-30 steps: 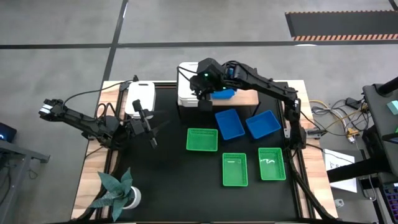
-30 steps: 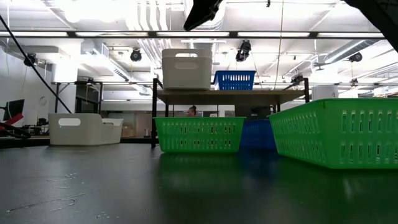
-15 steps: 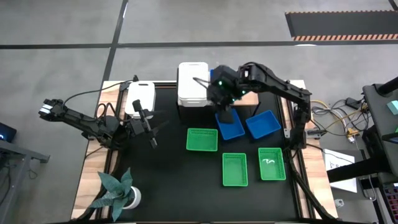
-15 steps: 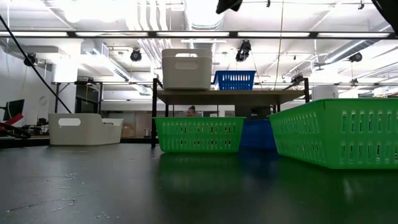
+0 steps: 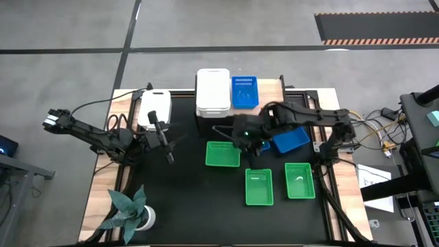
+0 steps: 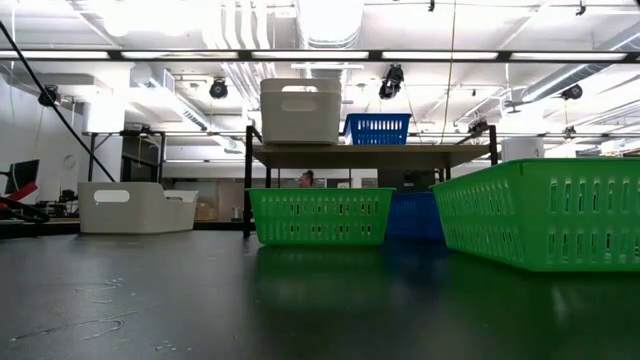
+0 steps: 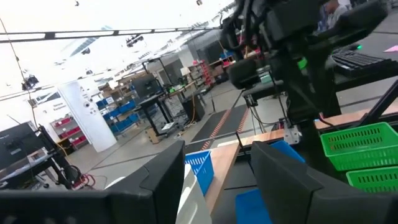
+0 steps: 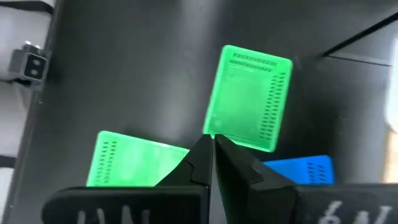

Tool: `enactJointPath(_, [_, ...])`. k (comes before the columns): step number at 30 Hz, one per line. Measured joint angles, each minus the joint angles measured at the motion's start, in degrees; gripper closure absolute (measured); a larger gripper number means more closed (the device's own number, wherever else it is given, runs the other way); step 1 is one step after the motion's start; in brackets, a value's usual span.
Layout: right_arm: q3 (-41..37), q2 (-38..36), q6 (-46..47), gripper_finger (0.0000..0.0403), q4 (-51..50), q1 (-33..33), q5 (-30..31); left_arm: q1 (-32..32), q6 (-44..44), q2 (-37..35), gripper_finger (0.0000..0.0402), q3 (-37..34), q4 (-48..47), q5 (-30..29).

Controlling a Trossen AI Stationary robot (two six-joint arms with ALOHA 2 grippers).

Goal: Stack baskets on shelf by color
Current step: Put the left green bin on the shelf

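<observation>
Hovering over the middle of the table now, the right gripper (image 8: 213,144) has its fingers pressed together on nothing, so it's let go of what it carried. A second ago it was up at the shelf (image 5: 269,98) over a blue basket, and that blue basket (image 5: 244,91) now sits on the shelf just beside the white stack (image 5: 212,91). Since then the arm has swung back down over the loose blue baskets, roughly where one lay on the table. My read is blue pile started, next blue one coming up

Around it: one blue basket (image 5: 291,139) pokes out from under the right arm, and I can't tell how the other one lies since the arm covers it. Three green baskets sit in front, one near the shelf (image 5: 223,154) and two closer to the table's front edge (image 5: 258,187) (image 5: 300,180)

Left gripper (image 5: 164,143) waits off to the left with fingers spread, holding nothing, near a lone white basket (image 5: 154,110). Potted plant (image 5: 130,211) is in the front-left corner, well out of the way

Nothing really blocks the shelf, though the greens crowd the blue ones
</observation>
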Motion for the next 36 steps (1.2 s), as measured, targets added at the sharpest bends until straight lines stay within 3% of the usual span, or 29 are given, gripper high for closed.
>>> enactJointPath(8, [-22.41,-13.07,5.57,0.0394,17.40,4.31,0.74,0.02,-0.09,0.06,0.0231,-0.07,0.11,-0.01])
enactJointPath(13, [-35.68,-20.65,5.78,0.0394,27.81,6.87,7.21,0.04,-0.09,0.90,0.0231,-0.24,1.40,-0.01])
enactJointPath(20, [-51.35,-27.73,5.40,0.0394,44.36,7.71,9.14,0.04,-0.07,2.84,0.0231,-0.31,3.15,-0.01])
enactJointPath(27, [-61.01,-28.41,4.18,0.0394,56.17,7.68,9.27,0.04,-0.11,4.22,0.0231,-0.42,5.55,-0.01])
enactJointPath(32, [-64.02,-28.36,3.82,0.0390,57.38,7.68,9.27,0.04,-2.91,5.27,0.0231,-0.54,5.48,-0.01])
enactJointPath(36, [-64.86,-28.30,2.27,0.0358,56.94,7.71,9.22,0.04,-3.50,7.16,0.0231,-0.57,5.64,-0.01])
